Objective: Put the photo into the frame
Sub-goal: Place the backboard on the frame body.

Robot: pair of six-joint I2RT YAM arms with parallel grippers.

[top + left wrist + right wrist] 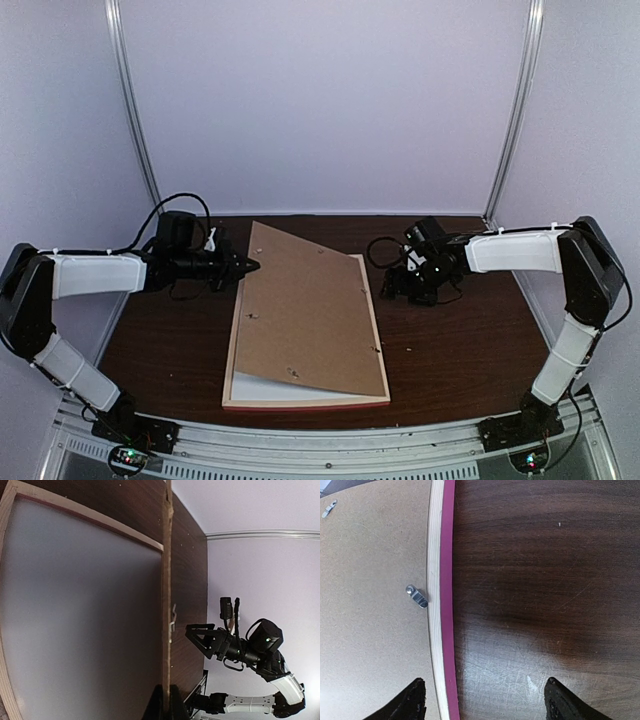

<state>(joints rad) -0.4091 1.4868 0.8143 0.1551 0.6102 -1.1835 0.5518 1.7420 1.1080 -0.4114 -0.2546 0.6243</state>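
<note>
The frame (305,403) lies face down on the table, pale wood up and pink on its outer edge (449,580). Inside it lies the photo (262,386), plain white back up (75,605); its printed side is hidden. A brown backing board (305,310) leans over them, its left edge raised. My left gripper (245,266) is shut on that edge, and the board (167,580) shows edge-on between its fingertips (159,707). My right gripper (395,285) stands open (485,702) low over the frame's right bar, with nothing between its fingers.
A small metal turn clip (416,596) sits on the board by the right bar. The dark wooden table (450,340) extends right of the frame. Pale walls close the back and sides. The right arm (240,647) shows beyond the board.
</note>
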